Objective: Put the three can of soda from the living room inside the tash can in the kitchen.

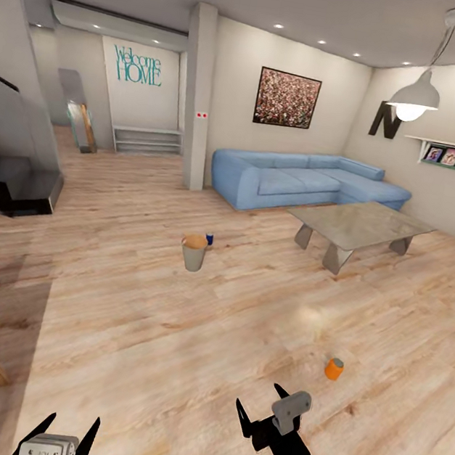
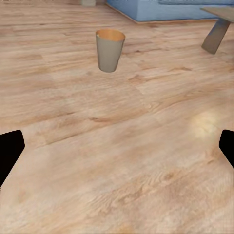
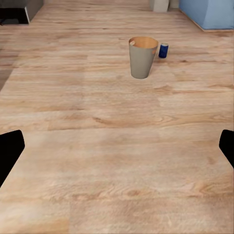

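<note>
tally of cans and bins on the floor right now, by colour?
Orange can: 1
Dark blue can: 1, beside the bin
Greyish-tan bin: 1, upright
Total: 3 things on the wood floor

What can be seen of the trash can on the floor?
The trash can is a small round bin that tapers toward its base, greyish-tan outside and copper-brown inside. It stands upright and open on the light wood floor, in front of the blue sofa. A dark blue soda can stands close beside it, apart.
</note>
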You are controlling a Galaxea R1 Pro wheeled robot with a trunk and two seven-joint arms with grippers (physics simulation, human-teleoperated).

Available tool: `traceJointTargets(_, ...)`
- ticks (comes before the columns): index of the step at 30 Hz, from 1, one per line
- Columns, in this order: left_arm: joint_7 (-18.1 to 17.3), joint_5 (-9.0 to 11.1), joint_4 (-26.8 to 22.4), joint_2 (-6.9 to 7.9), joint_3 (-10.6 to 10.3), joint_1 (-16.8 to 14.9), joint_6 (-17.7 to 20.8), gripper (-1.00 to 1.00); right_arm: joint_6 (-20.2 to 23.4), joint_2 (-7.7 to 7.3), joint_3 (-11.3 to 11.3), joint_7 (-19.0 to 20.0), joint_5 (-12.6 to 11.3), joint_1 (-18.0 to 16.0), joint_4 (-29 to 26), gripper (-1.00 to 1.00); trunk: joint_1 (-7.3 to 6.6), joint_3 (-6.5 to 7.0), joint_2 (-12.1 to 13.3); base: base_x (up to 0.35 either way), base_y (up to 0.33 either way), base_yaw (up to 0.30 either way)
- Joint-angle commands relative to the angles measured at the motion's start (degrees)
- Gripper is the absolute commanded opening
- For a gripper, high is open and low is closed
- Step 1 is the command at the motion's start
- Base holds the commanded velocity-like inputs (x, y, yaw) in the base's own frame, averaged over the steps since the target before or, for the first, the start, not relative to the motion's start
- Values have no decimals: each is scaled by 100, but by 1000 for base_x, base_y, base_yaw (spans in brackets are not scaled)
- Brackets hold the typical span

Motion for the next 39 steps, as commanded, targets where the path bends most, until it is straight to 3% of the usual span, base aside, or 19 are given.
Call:
traceJointTargets(1, 0, 0, 1, 0, 2, 0, 0, 100, -1, 6, 3, 0, 3, 0, 28, 100, 0, 0, 0, 303, 138, 0)
traceJointTargets(39, -1, -6, -6, 0, 7, 1, -1, 100, -3, 24, 127, -14, 13, 0, 236, 100, 0, 0, 0, 299, 147, 0)
